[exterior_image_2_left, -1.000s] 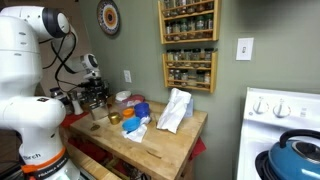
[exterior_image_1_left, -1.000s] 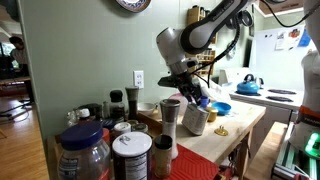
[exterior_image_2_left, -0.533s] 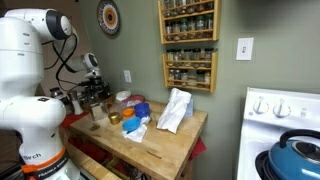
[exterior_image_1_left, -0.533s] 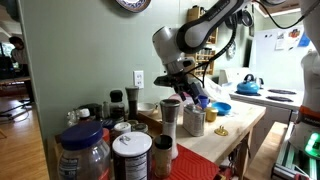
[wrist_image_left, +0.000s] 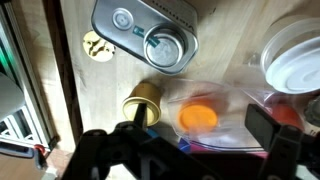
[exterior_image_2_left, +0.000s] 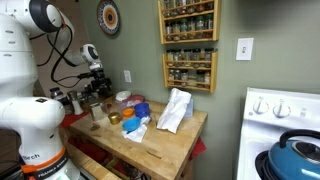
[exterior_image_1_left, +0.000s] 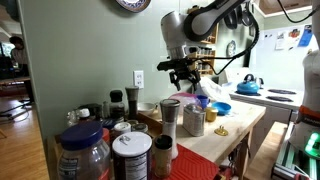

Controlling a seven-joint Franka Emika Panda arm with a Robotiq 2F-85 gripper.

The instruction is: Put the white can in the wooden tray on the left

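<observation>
The white can (exterior_image_1_left: 196, 120) stands upright beside a small brass cup near the table's edge. From above, in the wrist view, the can (wrist_image_left: 123, 20) and the cup (wrist_image_left: 165, 48) sit side by side on the table; the can looks greyish there. My gripper (exterior_image_1_left: 183, 72) hangs well above them, clear of both. Its fingers are spread wide in the wrist view, and the gripper (wrist_image_left: 200, 126) holds nothing. In an exterior view the gripper (exterior_image_2_left: 96, 88) is over the table's back corner.
A big clear jar with a blue lid stands in the foreground. A blue bowl (exterior_image_1_left: 221, 108) and a white bag (exterior_image_2_left: 175, 110) lie on the table. Under the gripper are an orange lid in plastic (wrist_image_left: 198, 117), a small brass cap (wrist_image_left: 143, 98) and a white lid (wrist_image_left: 295, 55).
The gripper has risen away from the can and cup. The can stays standing where it was.
</observation>
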